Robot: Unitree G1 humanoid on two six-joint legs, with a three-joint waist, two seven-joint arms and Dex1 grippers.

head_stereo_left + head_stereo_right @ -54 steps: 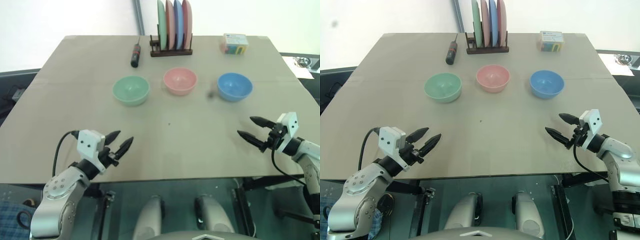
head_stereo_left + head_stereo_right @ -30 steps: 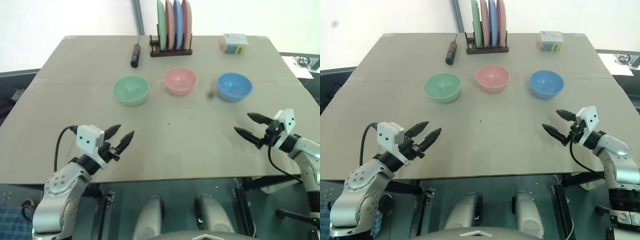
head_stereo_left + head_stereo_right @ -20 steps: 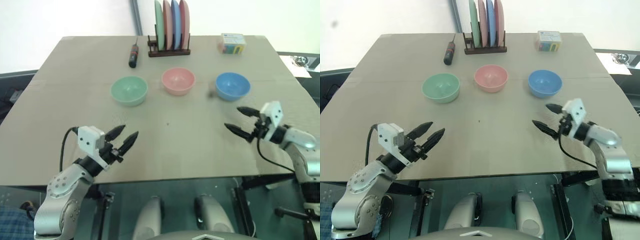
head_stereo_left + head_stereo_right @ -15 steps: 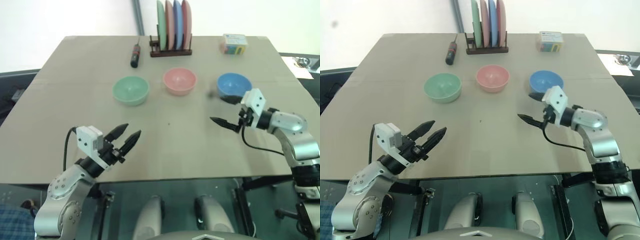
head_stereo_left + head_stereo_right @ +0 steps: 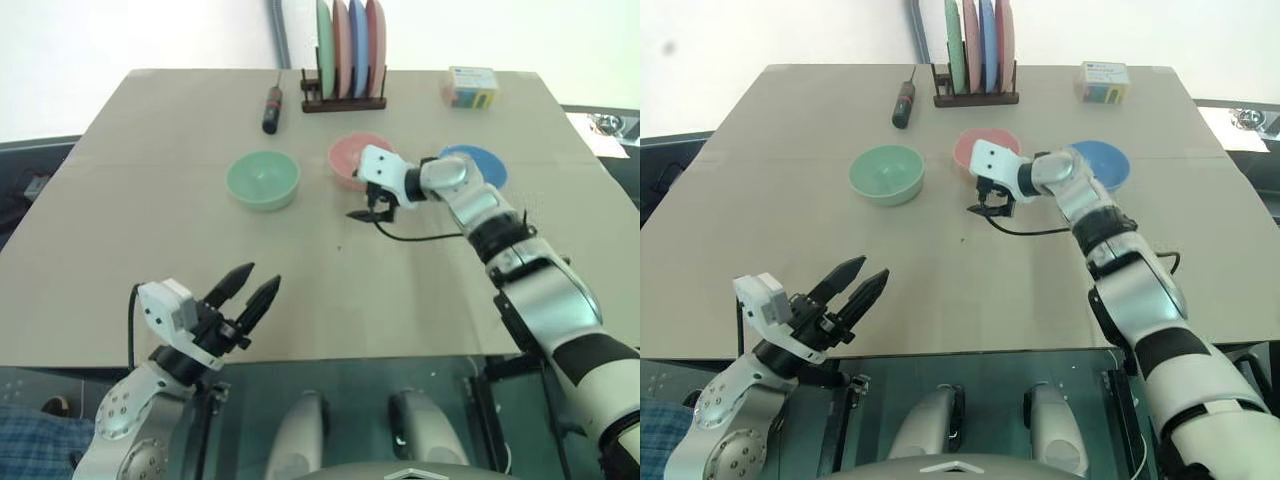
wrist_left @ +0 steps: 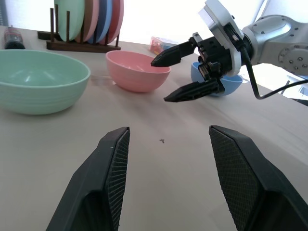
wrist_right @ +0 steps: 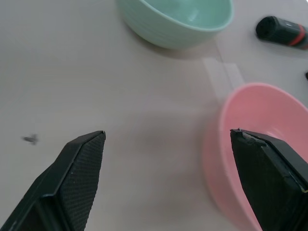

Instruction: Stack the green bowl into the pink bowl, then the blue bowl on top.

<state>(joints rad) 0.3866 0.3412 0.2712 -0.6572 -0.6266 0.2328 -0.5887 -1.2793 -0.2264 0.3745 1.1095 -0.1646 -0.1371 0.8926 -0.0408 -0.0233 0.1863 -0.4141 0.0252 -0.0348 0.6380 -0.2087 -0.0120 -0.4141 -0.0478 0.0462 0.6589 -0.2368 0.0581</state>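
Note:
Three bowls stand in a row across the table's far half: the green bowl (image 5: 263, 179) on the left, the pink bowl (image 5: 348, 155) in the middle and the blue bowl (image 5: 482, 161) on the right, partly behind my right forearm. My right gripper (image 5: 362, 205) hangs open astride the pink bowl's near rim, touching nothing. Seen from the right wrist, the pink bowl (image 7: 255, 139) lies under one finger and the green bowl (image 7: 179, 14) farther ahead. My left gripper (image 5: 262, 277) is open and empty near the table's front edge on the left.
A wooden rack of upright coloured plates (image 5: 345, 55) stands at the back centre. A black and red screwdriver (image 5: 271, 108) lies to its left, and a small colourful box (image 5: 470, 87) sits at the back right. My right arm's cable trails over the table behind the gripper.
My right arm has swung from the table's right edge leftward and forward to the pink bowl's near rim, staying open. The left gripper drew back slightly. The bowls have not moved.

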